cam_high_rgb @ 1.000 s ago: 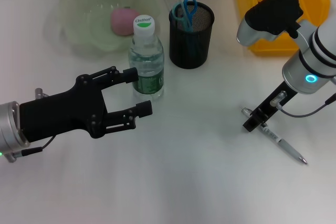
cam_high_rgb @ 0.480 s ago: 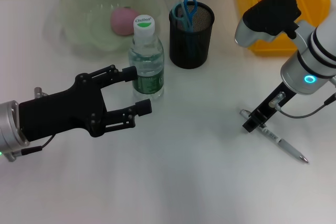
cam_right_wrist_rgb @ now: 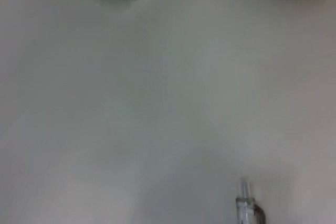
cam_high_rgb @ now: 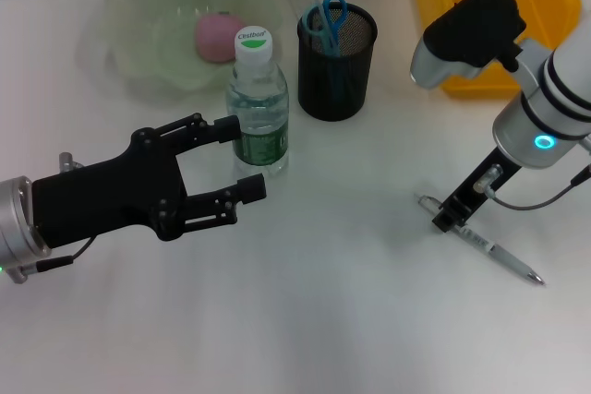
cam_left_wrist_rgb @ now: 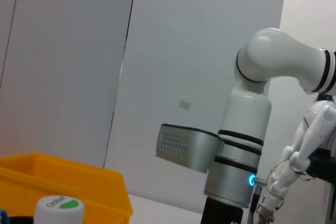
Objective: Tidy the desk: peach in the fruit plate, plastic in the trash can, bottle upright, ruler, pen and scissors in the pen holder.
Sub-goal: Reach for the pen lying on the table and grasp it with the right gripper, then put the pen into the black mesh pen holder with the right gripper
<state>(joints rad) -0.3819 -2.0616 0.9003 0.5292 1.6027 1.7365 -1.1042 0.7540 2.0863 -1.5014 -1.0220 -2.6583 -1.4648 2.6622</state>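
The right end effector [cam_high_rgb: 447,219] is set down on the pen [cam_high_rgb: 480,241] lying on the counter [cam_high_rgb: 351,320]; its opening cannot be told. The left end effector [cam_high_rgb: 237,159] is spread wide just beside the upright bottle [cam_high_rgb: 258,108], nothing held.

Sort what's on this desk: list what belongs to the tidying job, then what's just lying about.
Job: peach in fruit plate; upright water bottle; scissors in pen holder; pen at right gripper; yellow bin.
Lying about: nothing visible.
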